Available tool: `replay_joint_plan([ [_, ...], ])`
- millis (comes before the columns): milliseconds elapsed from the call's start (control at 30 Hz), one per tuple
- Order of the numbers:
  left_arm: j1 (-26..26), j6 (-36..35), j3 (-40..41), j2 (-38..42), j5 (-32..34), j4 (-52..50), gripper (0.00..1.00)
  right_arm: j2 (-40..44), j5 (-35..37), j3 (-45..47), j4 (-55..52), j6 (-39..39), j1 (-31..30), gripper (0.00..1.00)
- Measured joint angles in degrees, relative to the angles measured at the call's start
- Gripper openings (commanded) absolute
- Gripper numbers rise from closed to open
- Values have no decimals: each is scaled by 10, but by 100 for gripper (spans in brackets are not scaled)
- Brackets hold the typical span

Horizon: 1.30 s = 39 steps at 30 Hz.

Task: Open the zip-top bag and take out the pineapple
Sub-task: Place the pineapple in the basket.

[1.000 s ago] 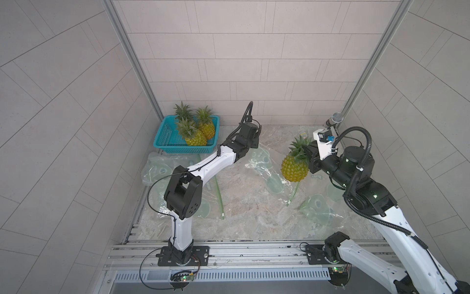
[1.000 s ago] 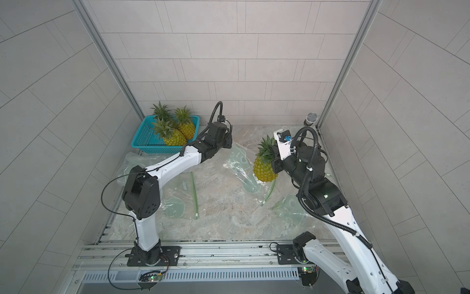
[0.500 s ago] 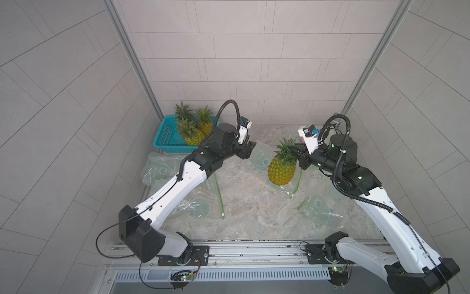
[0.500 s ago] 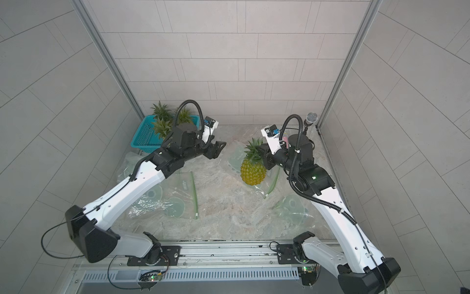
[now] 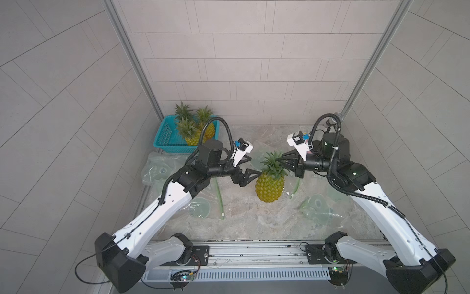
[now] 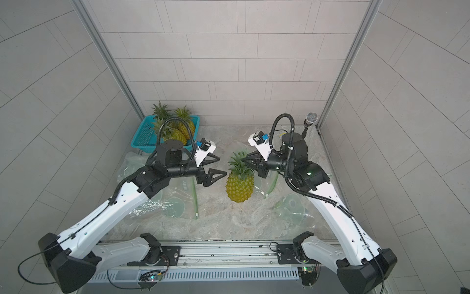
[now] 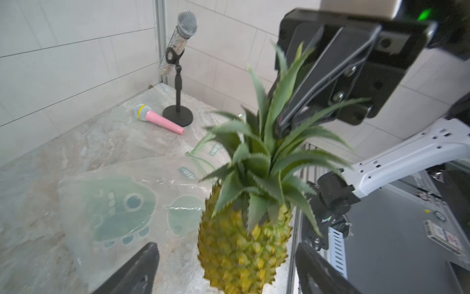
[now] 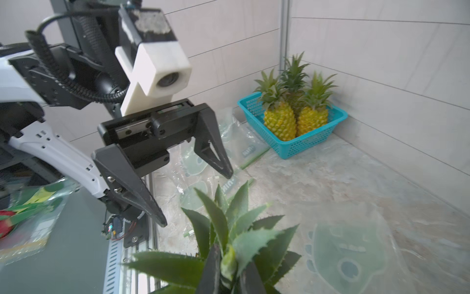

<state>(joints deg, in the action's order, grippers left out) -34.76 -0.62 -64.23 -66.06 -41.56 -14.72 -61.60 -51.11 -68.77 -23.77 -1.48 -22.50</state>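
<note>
Pineapple (image 5: pixel 269 187): is held clear of the zip-top bag (image 7: pixel 106 201); only the putting down is judged left.
Right gripper (image 5: pixel 279 159): is closed on the crown leaves.
Left gripper (image 5: pixel 254 166): is spread wide, empty.

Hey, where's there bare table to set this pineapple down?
Barest is the front middle of the table, by the rail, between the green zip of the left bag and the right bag. A second strip runs along the back wall, between the basket and the microphone stand. Bags crowd both sides.

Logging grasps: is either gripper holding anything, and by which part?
The right gripper pinches the pineapple by its crown leaves; left gripper is open, holding nothing.
</note>
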Motion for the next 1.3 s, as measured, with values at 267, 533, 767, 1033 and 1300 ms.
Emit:
replay_joint_plan([
  [267,-5,40,17,-11,-59,62,88,-13,-33,0,33,20,-31,0],
  [533,-14,49,18,-12,-75,77,88,-34,-38,0,67,33,-58,0],
  [767,-14,49,19,-16,-70,76,86,-47,-35,0,83,48,-70,0],
  [1033,-18,46,19,-20,-64,76,85,-54,-29,0,100,64,-75,0],
  [1300,-26,36,19,-29,-63,71,82,-58,-25,0,103,73,-78,0],
])
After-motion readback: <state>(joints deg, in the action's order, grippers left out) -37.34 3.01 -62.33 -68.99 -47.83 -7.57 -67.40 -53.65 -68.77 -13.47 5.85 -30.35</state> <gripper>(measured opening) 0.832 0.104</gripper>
